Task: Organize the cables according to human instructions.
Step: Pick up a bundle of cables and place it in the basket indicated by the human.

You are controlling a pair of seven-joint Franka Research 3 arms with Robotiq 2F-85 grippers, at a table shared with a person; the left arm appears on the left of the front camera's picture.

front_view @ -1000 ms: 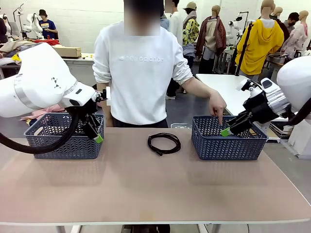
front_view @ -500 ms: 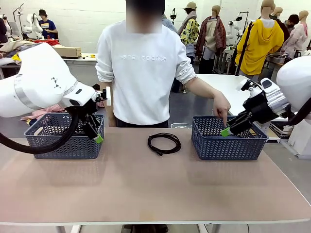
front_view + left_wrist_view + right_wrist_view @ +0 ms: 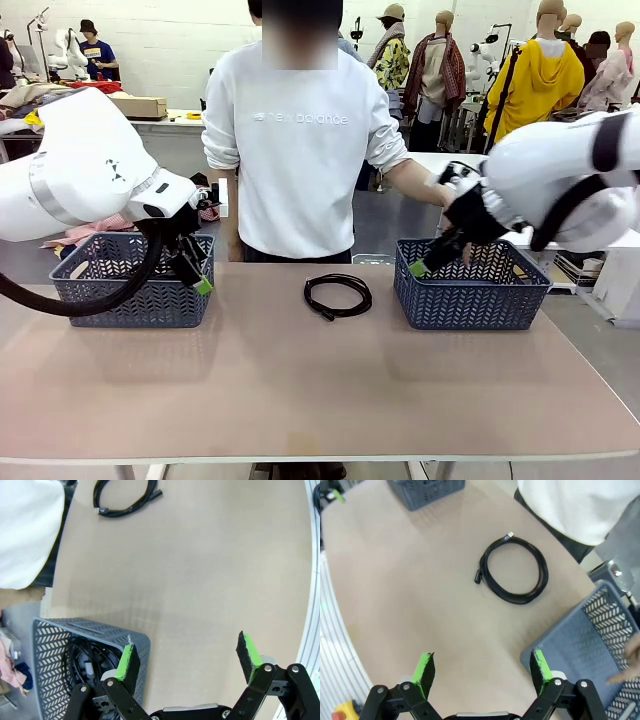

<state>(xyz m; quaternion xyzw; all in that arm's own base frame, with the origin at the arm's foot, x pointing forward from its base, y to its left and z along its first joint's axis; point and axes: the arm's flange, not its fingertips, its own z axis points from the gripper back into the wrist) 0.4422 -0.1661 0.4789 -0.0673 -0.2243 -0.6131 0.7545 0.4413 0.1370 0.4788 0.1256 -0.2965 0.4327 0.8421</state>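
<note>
One cable (image 3: 337,294), a black coiled loop, lies on the table between the two baskets; it also shows as the cable (image 3: 515,570) and the cable (image 3: 125,500). More coiled cables (image 3: 82,660) lie inside the left basket (image 3: 130,285). My left gripper (image 3: 197,275) hangs open at that basket's right end, its jaws empty, and shows as the left gripper (image 3: 187,657). My right gripper (image 3: 425,262) is open and empty above the left rim of the right basket (image 3: 470,292), a little right of the loose cable; the right gripper (image 3: 482,666) looks down on the tabletop.
A person in a white top (image 3: 295,140) stands at the far side. Their arm reaches toward the right basket (image 3: 600,635), with fingers (image 3: 629,655) over it. The left basket (image 3: 55,645) stands near the table's left end. Bare tabletop (image 3: 320,390) spreads in front.
My right arm has swung left and toward the table's middle, from the right basket's right side to its left rim. The person's pointing hand is now partly hidden behind it. The left arm has not moved.
</note>
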